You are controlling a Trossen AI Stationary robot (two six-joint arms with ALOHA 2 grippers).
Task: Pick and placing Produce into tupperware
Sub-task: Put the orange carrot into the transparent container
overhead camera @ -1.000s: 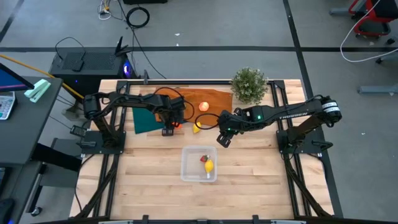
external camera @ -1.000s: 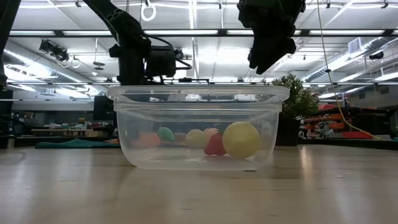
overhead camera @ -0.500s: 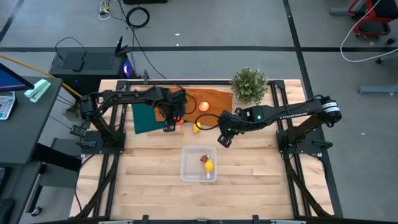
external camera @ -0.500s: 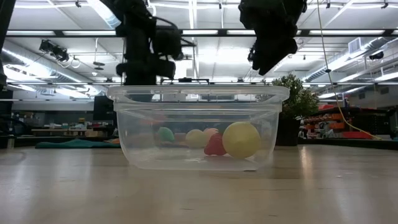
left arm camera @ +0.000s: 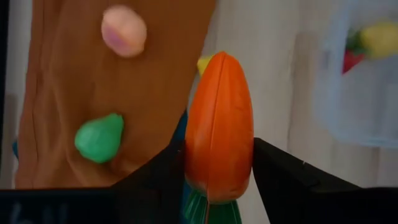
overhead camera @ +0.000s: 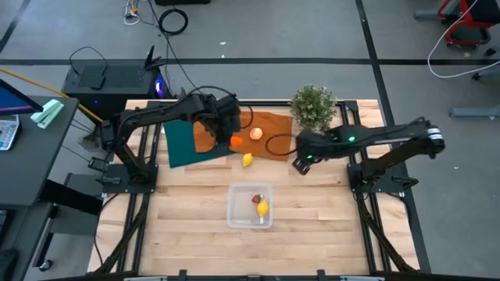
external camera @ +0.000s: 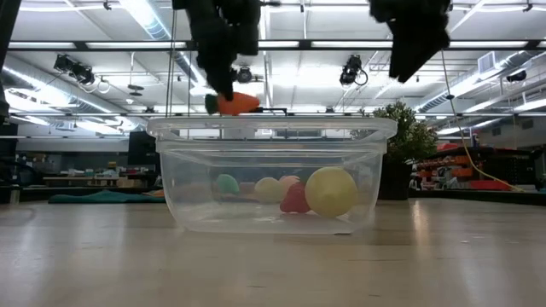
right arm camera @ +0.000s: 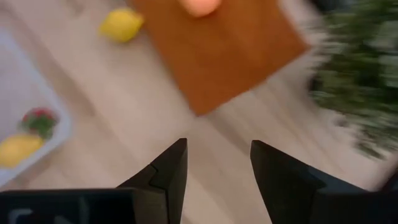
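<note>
Bright ceiling striplights, even daylight tone, blurred wrist views.

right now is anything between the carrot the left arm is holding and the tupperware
Nothing visible. The left end effector holds the carrot above the orange cloth; bare table lies between it and the tupperware. The loose lemon sits low beside that path, and the right end effector is off to the side.

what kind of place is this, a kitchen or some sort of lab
Most likely a robotics lab or workshop, not a kitchen. The wooden table sits on a concrete floor with loose cables, the low view shows an industrial ceiling with strip lights, and the carrot is a toy.
</note>
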